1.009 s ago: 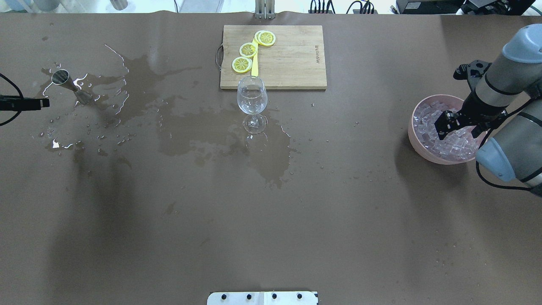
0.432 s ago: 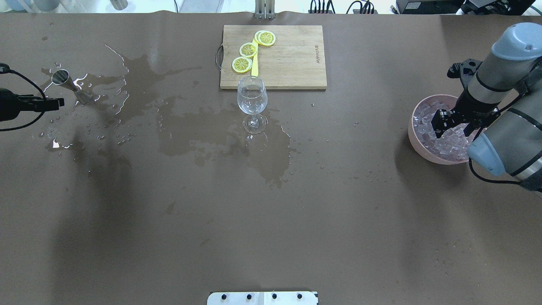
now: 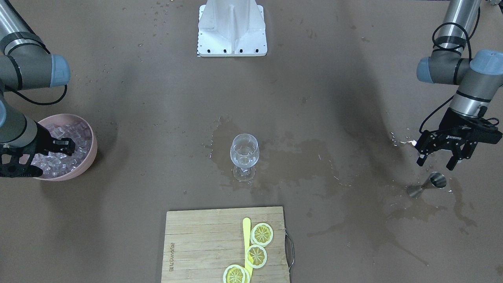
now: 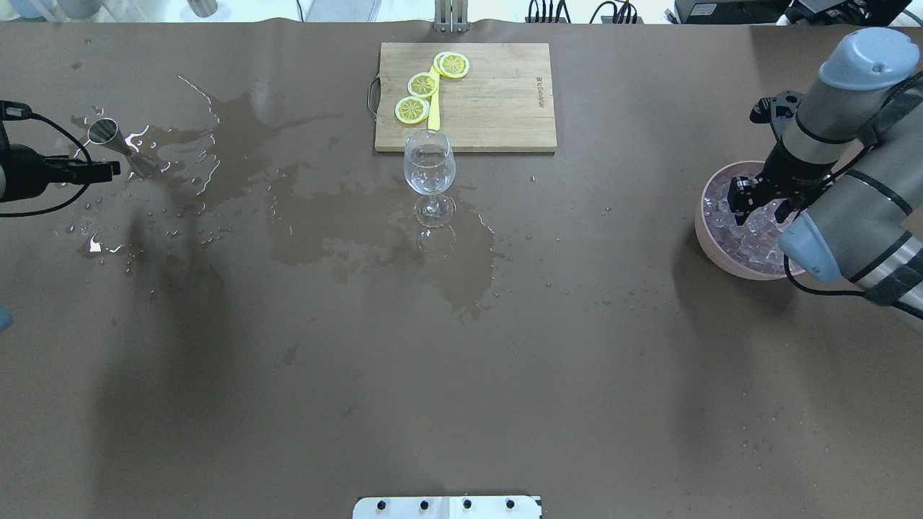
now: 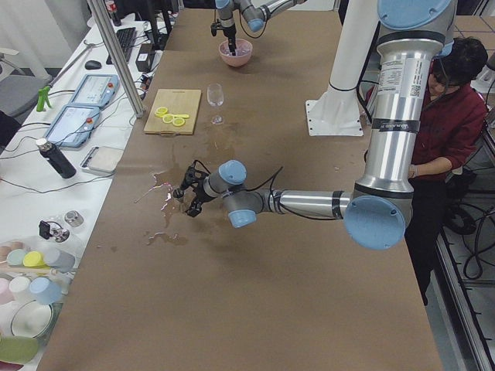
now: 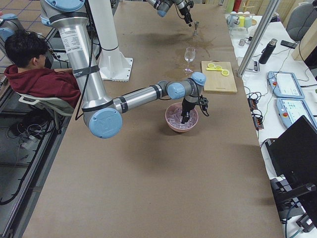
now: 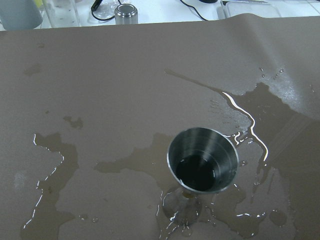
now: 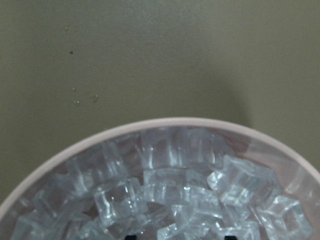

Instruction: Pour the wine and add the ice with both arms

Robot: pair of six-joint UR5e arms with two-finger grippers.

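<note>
A stemmed glass (image 4: 430, 169) stands at mid table with a little clear wine in its bowl; it also shows in the front view (image 3: 244, 155). A pink bowl (image 4: 710, 249) holds many ice cubes (image 4: 743, 234). My right gripper (image 4: 757, 203) is partly closed, with its fingertips down among the ice (image 8: 170, 190). A steel jigger (image 4: 115, 138) stands in a puddle at the far left. My left gripper (image 3: 436, 162) is open and empty just beside the jigger (image 3: 430, 184). The left wrist view looks into the jigger's cup (image 7: 202, 165).
A wooden cutting board (image 4: 490, 101) with three lemon slices and a yellow knife lies right behind the glass. Dark wet stains (image 4: 324, 216) spread from the jigger to the glass. The white mounting base (image 3: 232, 27) is at the robot's table edge.
My left gripper has moved right, closer to the jigger. My right arm has shifted left and farther back over the bowl, gripper still in the ice.
</note>
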